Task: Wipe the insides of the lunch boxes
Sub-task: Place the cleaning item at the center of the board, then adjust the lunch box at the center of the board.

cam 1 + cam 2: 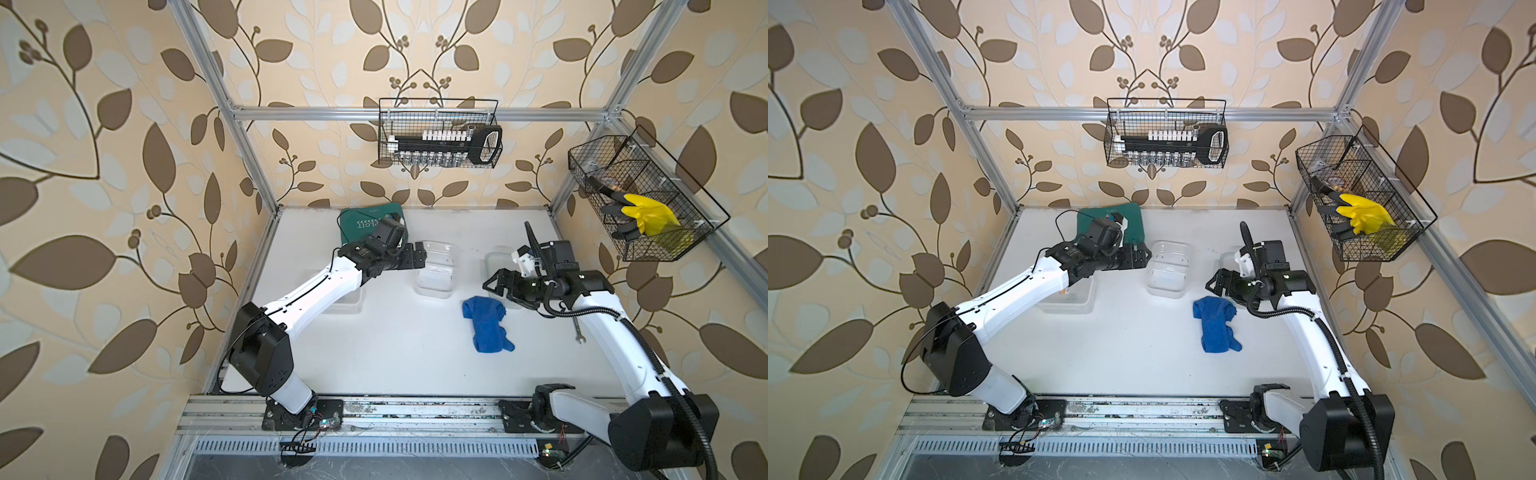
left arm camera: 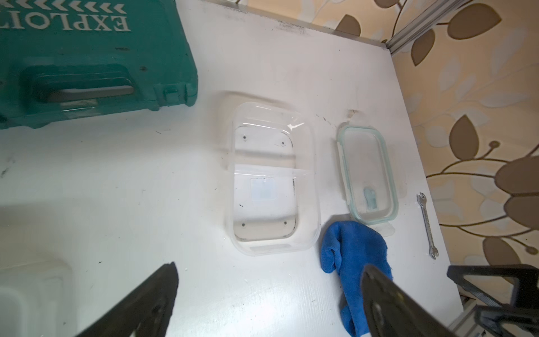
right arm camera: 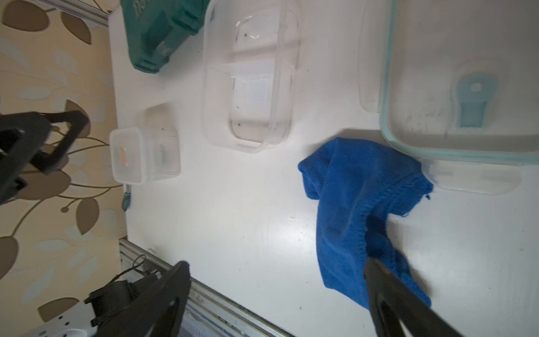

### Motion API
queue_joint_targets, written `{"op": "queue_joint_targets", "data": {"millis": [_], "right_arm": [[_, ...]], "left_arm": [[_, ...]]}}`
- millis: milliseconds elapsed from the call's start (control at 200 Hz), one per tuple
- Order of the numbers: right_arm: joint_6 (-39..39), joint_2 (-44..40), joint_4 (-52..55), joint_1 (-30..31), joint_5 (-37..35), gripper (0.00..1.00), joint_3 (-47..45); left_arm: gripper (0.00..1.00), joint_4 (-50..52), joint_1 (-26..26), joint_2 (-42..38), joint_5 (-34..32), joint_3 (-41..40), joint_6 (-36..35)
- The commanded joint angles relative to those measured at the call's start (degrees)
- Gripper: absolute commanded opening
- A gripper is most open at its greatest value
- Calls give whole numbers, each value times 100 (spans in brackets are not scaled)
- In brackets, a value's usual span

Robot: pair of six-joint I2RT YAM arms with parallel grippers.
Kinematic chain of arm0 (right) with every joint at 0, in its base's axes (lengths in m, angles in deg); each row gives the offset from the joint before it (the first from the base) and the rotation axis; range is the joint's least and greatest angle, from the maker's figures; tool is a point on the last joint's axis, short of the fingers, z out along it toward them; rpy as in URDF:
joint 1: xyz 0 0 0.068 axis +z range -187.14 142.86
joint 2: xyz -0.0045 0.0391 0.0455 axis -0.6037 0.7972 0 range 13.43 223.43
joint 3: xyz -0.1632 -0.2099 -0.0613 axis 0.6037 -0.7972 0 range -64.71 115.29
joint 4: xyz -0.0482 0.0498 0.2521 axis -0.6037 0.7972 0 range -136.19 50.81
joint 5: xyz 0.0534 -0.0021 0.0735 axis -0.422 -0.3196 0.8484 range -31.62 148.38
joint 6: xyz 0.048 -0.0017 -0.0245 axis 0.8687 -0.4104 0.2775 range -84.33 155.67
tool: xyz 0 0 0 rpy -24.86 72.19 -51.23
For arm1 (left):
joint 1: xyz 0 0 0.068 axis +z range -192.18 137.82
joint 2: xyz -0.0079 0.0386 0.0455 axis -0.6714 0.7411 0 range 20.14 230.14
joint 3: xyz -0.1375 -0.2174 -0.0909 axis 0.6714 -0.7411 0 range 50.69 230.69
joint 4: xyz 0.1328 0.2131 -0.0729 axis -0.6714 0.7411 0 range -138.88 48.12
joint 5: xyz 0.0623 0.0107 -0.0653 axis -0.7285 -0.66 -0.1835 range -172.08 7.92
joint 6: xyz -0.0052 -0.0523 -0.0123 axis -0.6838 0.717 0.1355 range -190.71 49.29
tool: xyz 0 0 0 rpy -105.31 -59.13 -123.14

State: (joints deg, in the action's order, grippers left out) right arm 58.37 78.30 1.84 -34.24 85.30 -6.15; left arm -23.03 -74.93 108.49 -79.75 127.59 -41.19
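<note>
A clear lunch box [image 1: 434, 272] [image 1: 1166, 272] [image 2: 271, 181] [image 3: 250, 78] stands open mid-table with a clear upright divider across it. Another clear lunch box [image 1: 347, 305] [image 3: 143, 154] sits under my left forearm. Right of centre lies a green-rimmed clear lid [image 2: 367, 172] [image 3: 466, 73]; I cannot tell whether a tub is under it. A blue cloth [image 1: 486, 326] [image 1: 1216, 326] [image 2: 353, 256] [image 3: 350, 204] lies loose on the table. My left gripper [image 1: 420, 258] [image 2: 269, 265] is open and empty beside the middle box. My right gripper [image 1: 492, 286] [image 3: 276, 261] is open above the cloth's far end.
A teal tool case [image 1: 357, 226] [image 2: 87, 58] lies at the back left. A small wrench [image 1: 578, 330] [image 2: 427, 224] lies near the right edge. Two wire baskets hang on the walls, one [image 1: 440, 133] at the back, one [image 1: 640, 199] at the right with a yellow glove.
</note>
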Motion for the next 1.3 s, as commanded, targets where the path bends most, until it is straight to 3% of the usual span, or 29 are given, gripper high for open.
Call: {"op": "queue_joint_targets", "data": {"millis": [0, 175, 350, 465, 865, 1060, 1295], "right_arm": [[442, -360, -783, 580, 6, 89, 137], [1341, 231, -2598, 2568, -944, 88, -119], [2008, 1856, -4289, 3697, -1188, 86, 128], [2405, 2760, -5179, 4068, -1262, 85, 320], [3036, 4833, -5788, 4469, -851, 83, 1475], [3175, 5140, -5872, 4474, -767, 81, 1534], [3030, 5232, -5433, 4424, -815, 77, 1835]], "left_arm": [[99, 383, 561, -699, -358, -44, -264], [99, 1528, 1848, -1253, -1479, -167, -326], [99, 1485, 3491, -1550, -910, -1013, -326], [99, 1282, 4066, -1384, -451, -1403, -355], [99, 254, 4119, -618, 979, -2049, 94], [96, -261, 4068, -708, 1613, -2570, 355], [92, -374, 3591, -1220, 1605, -3024, 580]]}}
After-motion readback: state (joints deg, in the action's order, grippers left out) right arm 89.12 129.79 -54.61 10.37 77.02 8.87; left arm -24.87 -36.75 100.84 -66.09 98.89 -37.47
